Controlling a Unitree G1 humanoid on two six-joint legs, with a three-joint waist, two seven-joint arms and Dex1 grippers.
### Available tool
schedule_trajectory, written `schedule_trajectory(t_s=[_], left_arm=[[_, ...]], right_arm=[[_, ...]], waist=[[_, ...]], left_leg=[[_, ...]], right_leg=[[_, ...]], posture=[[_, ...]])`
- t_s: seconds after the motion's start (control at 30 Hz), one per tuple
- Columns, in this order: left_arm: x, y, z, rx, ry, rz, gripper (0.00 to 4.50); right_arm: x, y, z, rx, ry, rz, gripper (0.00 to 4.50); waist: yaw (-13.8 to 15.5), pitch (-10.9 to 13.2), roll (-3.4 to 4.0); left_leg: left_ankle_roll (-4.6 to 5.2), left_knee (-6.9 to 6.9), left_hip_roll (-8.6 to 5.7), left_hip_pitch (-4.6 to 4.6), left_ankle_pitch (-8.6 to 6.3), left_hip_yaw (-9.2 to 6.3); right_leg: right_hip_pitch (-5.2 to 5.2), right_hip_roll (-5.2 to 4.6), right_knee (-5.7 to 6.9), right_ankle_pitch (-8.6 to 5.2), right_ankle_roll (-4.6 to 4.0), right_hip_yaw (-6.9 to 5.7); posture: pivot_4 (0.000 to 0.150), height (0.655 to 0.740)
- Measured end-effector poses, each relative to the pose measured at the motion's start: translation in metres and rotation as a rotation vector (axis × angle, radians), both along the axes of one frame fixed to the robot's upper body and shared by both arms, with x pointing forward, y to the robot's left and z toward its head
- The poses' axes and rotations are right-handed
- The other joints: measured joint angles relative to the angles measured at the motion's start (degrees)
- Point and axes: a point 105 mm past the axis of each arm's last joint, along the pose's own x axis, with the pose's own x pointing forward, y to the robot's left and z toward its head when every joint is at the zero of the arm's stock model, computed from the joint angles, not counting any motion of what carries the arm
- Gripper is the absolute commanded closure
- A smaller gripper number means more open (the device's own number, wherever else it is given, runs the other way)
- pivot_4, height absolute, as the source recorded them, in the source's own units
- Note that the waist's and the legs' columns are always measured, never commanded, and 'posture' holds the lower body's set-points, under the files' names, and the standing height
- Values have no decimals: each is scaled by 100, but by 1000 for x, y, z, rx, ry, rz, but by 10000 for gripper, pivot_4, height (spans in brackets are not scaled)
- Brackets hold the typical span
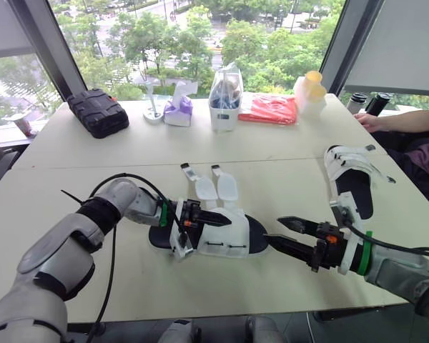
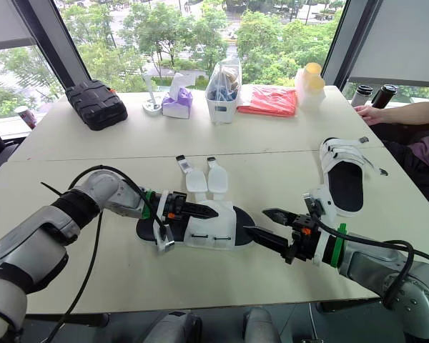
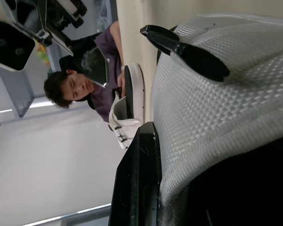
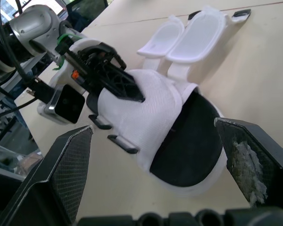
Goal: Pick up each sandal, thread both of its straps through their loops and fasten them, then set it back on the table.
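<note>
The near sandal (image 1: 232, 236), black-soled with a white mesh upper, lies on the table in front of me. Its two white straps (image 1: 216, 188) lie unthreaded, spread flat toward the far side. My left gripper (image 1: 216, 217) is shut on the mesh upper (image 3: 212, 108), one finger on top and one underneath. At the sandal's right end, my right gripper (image 1: 274, 231) is open, fingertips just short of the sole's end. The right wrist view shows that end of the sandal (image 4: 188, 146) between the spread fingers (image 4: 70, 160). A second sandal (image 1: 352, 179) lies farther right with its straps across it.
Along the far table edge stand a black case (image 1: 96, 111), a tissue box (image 1: 177, 111), a clear container (image 1: 226, 96), a red bag (image 1: 269, 109) and yellow-lidded bottles (image 1: 311, 91). A person's arm (image 1: 404, 121) rests at the table's far right corner.
</note>
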Motion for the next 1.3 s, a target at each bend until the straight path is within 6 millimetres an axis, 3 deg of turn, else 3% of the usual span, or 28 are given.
schedule_trajectory(t_s=[0.2,0.27,0.4,0.53,0.67,0.73,0.8,0.9,0.93,0.97,1.03,1.2,1.3], left_arm=[[1,1,2,-19,74,41,1082],[3,4,6,-56,126,83,1082],[-3,32,1,-78,257,185,1082],[-25,64,1,-115,406,287,1082],[-33,74,0,-105,524,386,1082],[-23,91,0,-154,615,532,1082],[1,111,8,-287,744,726,1082],[33,145,19,-565,1144,978,1082],[37,152,19,-652,1349,1008,571],[39,153,20,-706,1471,999,571],[45,148,21,-842,1698,940,571],[70,124,44,-1150,1855,791,571],[71,112,49,-1212,1915,736,571]], right_arm=[[0,0,-4,-28,-6,8,0],[-1,2,-7,-43,-8,25,0],[-2,3,-12,-90,-7,55,0],[0,3,-14,-99,-10,72,0],[2,4,-16,-104,-8,97,0],[5,4,-15,-116,-27,105,0],[10,1,-17,-140,-40,101,0],[15,4,-17,-184,-80,137,0],[17,5,-19,-217,-96,158,5496],[19,6,-19,-234,-107,170,8137],[24,7,-23,-292,-147,205,18286],[32,9,-32,-391,-231,268,44381],[36,7,-35,-431,-264,285,44822]], waist=[[-11,0,0],[-15,-1,0],[-64,-1,0],[-114,-1,1],[-26,-1,2],[-34,-1,2],[-33,0,1],[-47,0,1],[-68,-1,3],[-86,-1,3],[-108,-1,4],[-138,1,-10],[-163,1,-9]], left_leg=[[0,-1,0,1,0,0],[0,0,1,2,0,0],[0,-1,6,1,0,-1],[0,-1,5,0,-1,-4],[0,2,2,3,-1,-7],[0,2,5,6,-1,-7],[1,4,5,5,0,-12],[1,6,6,4,0,-17],[1,6,5,6,-1,-15],[1,6,5,4,-1,-15],[1,5,3,4,0,-18],[-6,6,2,2,2,-21],[-11,3,4,3,5,-16]], right_leg=[[-2,0,0,0,0,0],[-2,0,1,0,0,0],[-10,2,6,0,-1,1],[-10,-1,5,0,-3,2],[-2,-1,6,1,-3,2],[-3,2,9,0,-4,2],[-3,3,17,-1,-4,-1],[-3,7,18,-2,-3,-5],[-3,7,17,-2,-2,-4],[-4,7,17,-3,-2,-4],[-2,7,16,-3,-2,-5],[-4,6,11,-2,-4,-4],[-9,7,10,-2,-4,-1]], posture=[[1500,7400],[1500,7400],[1500,7400],[1500,7400],[1500,7400],[1500,7400],[1500,7400],[1500,7400],[1500,7400],[1500,7400],[1500,7400],[1500,7400],[1500,7400]])
